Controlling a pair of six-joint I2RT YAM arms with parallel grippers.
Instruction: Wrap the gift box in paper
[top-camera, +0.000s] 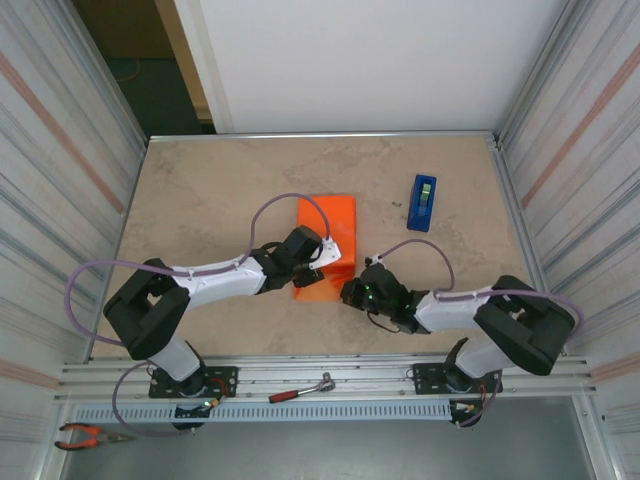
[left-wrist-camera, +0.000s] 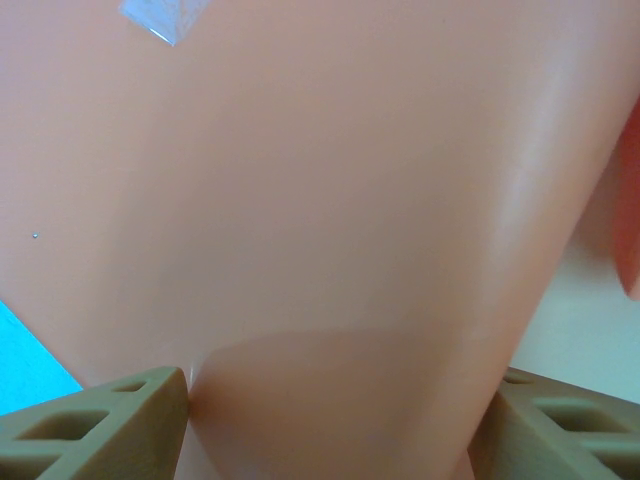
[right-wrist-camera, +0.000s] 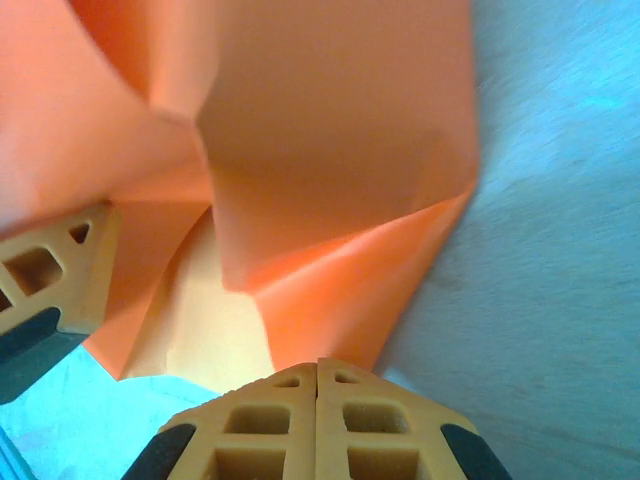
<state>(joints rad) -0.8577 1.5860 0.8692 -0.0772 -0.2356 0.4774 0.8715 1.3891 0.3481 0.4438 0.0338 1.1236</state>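
Observation:
The orange paper (top-camera: 330, 215) lies mid-table, folded up around the gift box. In the left wrist view the orange paper around the gift box (left-wrist-camera: 330, 200) spans the space between my two fingers. My left gripper (left-wrist-camera: 335, 420) stands wide and shut on it, a finger (left-wrist-camera: 100, 425) against each side. Another strip of the paper (left-wrist-camera: 630, 220) shows at the right edge. From above, the left gripper (top-camera: 322, 258) sits on the paper's near part. My right gripper (top-camera: 350, 291) is shut with its tips together (right-wrist-camera: 318, 368), right at the edge of a folded paper flap (right-wrist-camera: 330, 130).
A blue tape dispenser (top-camera: 421, 202) stands to the right of the paper. A bit of clear tape (left-wrist-camera: 160, 18) sticks to the orange paper. A red-handled tool (top-camera: 300, 390) and pliers (top-camera: 85, 435) lie on the rail by the arm bases. Metal walls enclose the table (top-camera: 220, 190).

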